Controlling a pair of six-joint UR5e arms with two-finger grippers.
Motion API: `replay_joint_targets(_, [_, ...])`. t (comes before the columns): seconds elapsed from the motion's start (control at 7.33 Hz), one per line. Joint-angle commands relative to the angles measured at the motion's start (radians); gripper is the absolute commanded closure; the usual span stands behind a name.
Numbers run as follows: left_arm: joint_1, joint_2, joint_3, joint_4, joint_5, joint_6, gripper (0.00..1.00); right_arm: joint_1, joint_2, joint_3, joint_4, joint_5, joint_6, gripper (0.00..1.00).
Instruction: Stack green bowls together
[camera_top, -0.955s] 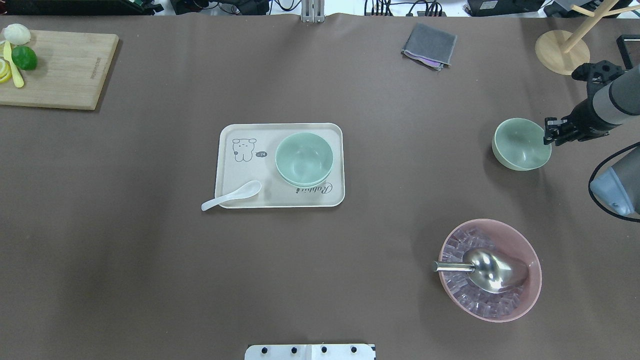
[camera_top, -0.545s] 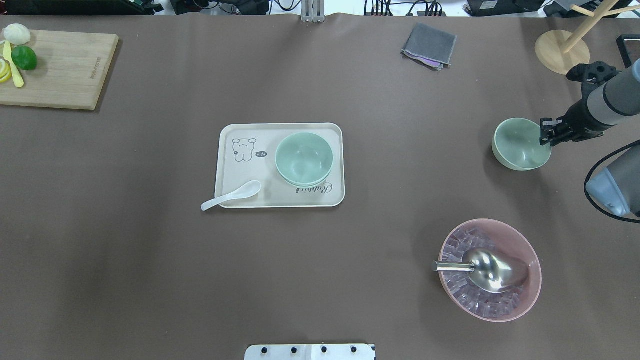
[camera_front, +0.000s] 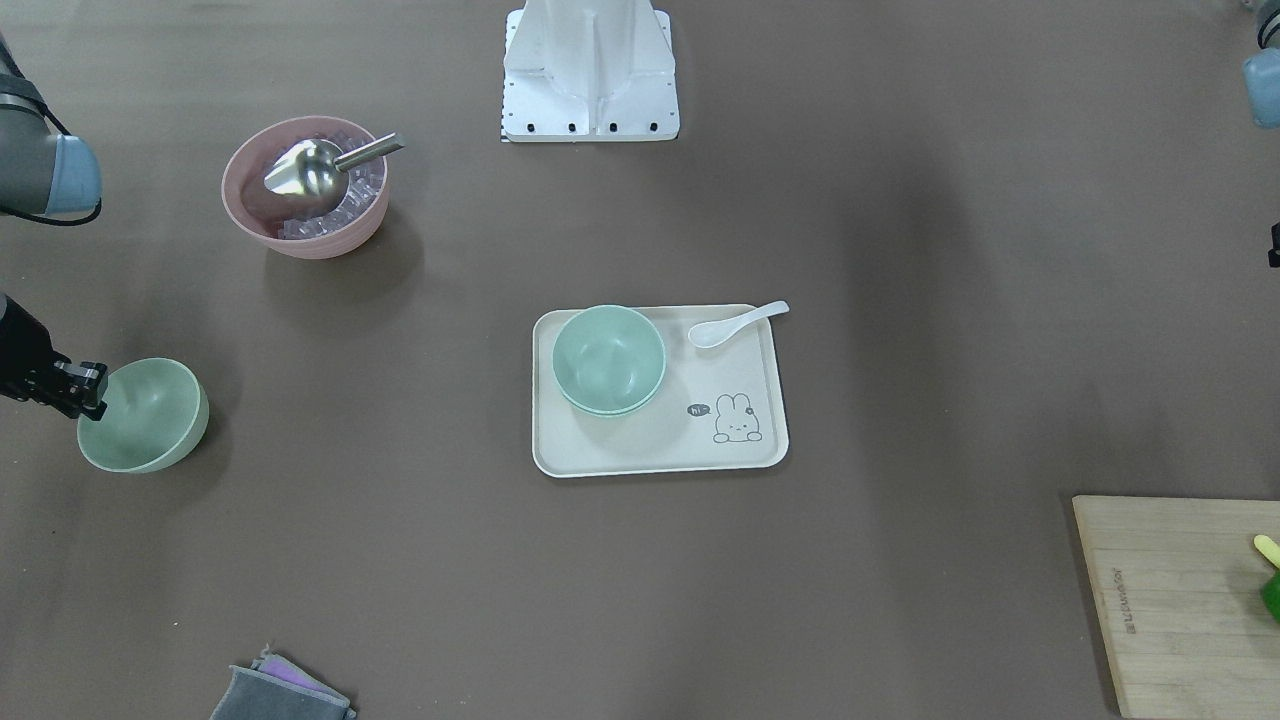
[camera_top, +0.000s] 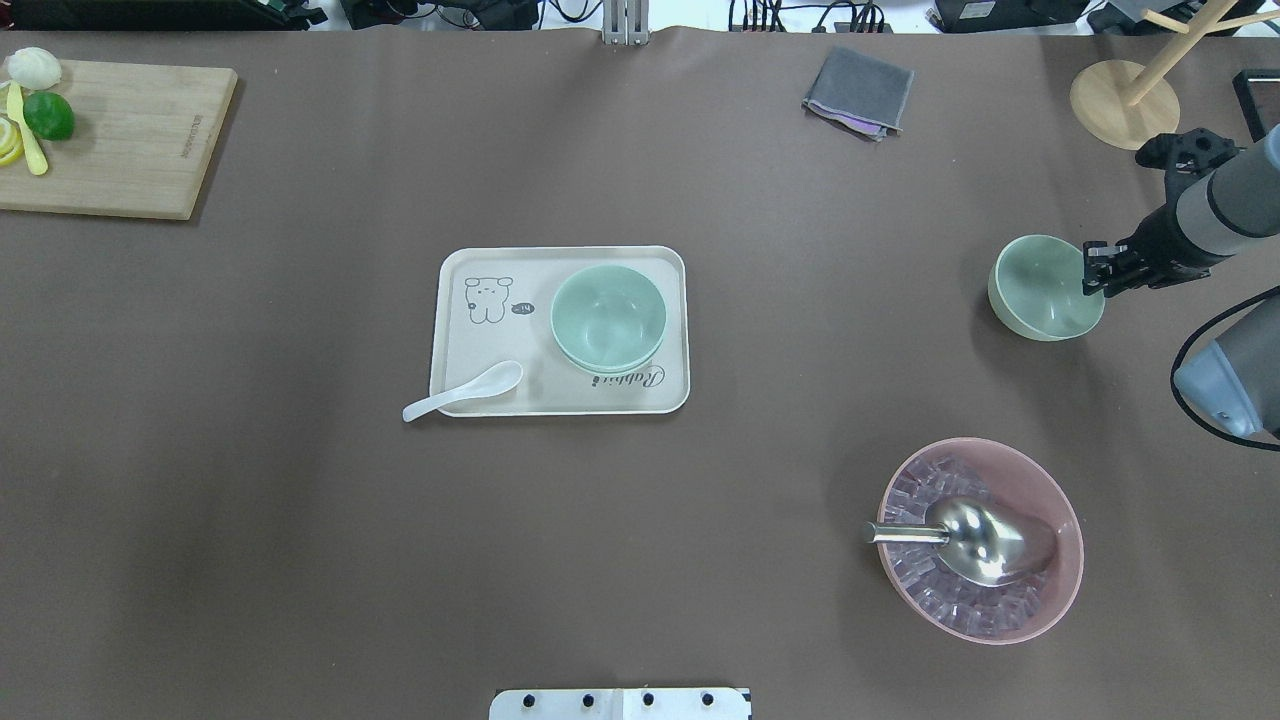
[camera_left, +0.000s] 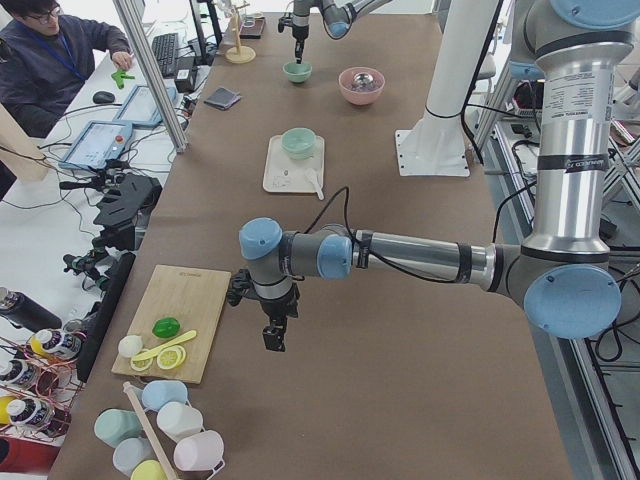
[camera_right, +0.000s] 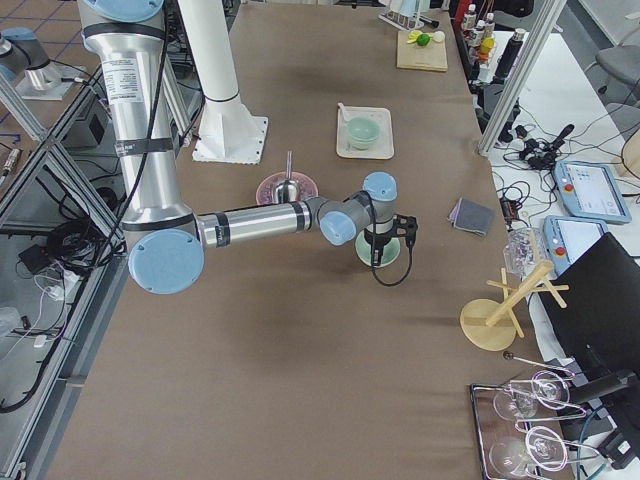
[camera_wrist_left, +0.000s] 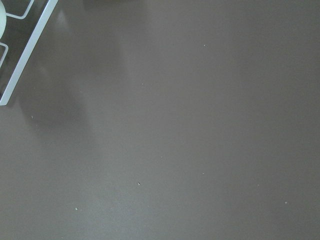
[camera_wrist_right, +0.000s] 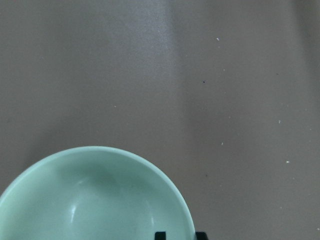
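One right claw (camera_top: 1092, 268), jaws apart astride the rim of a small round pale mint-green plastic bowl (camera_top: 1040, 290) on the brown tabletop (camera_top: 300, 550). Left claw (camera_left: 272, 335): open or closed, cannot tell. Two matching green bowls (camera_top: 608, 315) sit nested in a beige rectangular tray (camera_top: 560, 395). Pink bowl (camera_top: 1040, 475) holds clear ice cubes (camera_top: 930, 590), metal scoop (camera_top: 985, 540).
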Motion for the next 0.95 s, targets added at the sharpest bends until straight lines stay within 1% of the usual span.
replay_joint_targets(0.0, [0.002, 0.000, 0.000, 0.000, 0.000, 0.000, 0.01, -0.001, 0.005, -0.004, 0.000, -0.002, -0.002, 0.68])
replay_joint_targets(0.27, [0.002, 0.000, 0.006, -0.002, -0.002, -0.001, 0.01, 0.001, -0.004, -0.004, 0.000, -0.002, -0.011, 0.68])
replay_joint_targets(0.55, [0.003, 0.000, 0.020, -0.031, -0.002, -0.003, 0.01, 0.001, 0.005, -0.005, -0.001, -0.003, -0.011, 0.68])
replay_joint_targets(0.82, [0.003, -0.002, 0.026, -0.037, -0.002, -0.004, 0.01, 0.001, 0.002, -0.021, 0.000, -0.005, -0.011, 0.68])
